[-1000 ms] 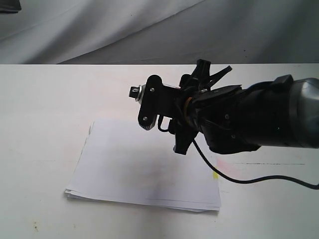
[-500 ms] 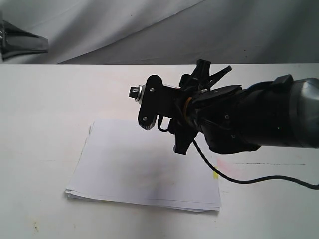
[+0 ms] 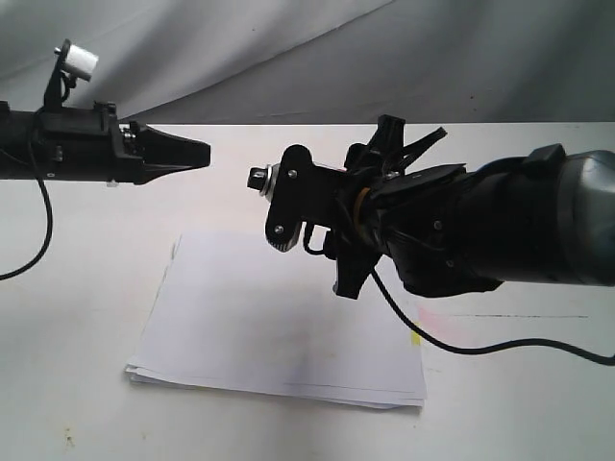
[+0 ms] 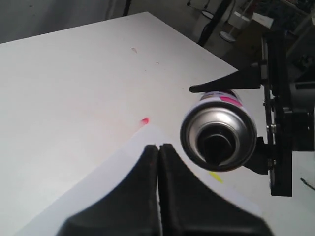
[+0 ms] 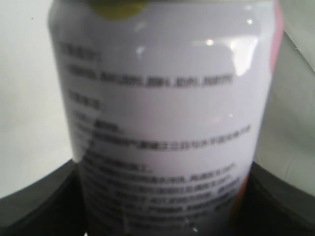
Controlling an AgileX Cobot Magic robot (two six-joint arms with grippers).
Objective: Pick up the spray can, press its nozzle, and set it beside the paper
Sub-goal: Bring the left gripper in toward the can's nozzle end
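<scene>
My right gripper (image 3: 293, 202) is shut on the spray can (image 3: 276, 178) and holds it on its side above the paper (image 3: 279, 327). The black finger plate hides most of the can in the exterior view. The black nozzle (image 3: 258, 178) points left. My left gripper (image 3: 202, 152) is shut and empty, its tip a short gap left of the nozzle and slightly higher. In the left wrist view the shut gripper (image 4: 158, 146) faces the can (image 4: 219, 137) end-on, with the nozzle (image 4: 216, 146) at the centre. In the right wrist view the can's printed label (image 5: 162, 123) fills the space in my right gripper (image 5: 165, 196).
The paper stack has a small yellow tab (image 3: 415, 337) on its right edge. A black cable (image 3: 480, 348) trails from the right arm across the white table (image 3: 86, 250). Grey cloth (image 3: 288, 48) hangs behind the table. A pink mark (image 4: 144, 120) sits near the paper's corner.
My left arm has come in from the left edge and reached toward the nozzle, jaws shut. The right arm and the can have not moved.
</scene>
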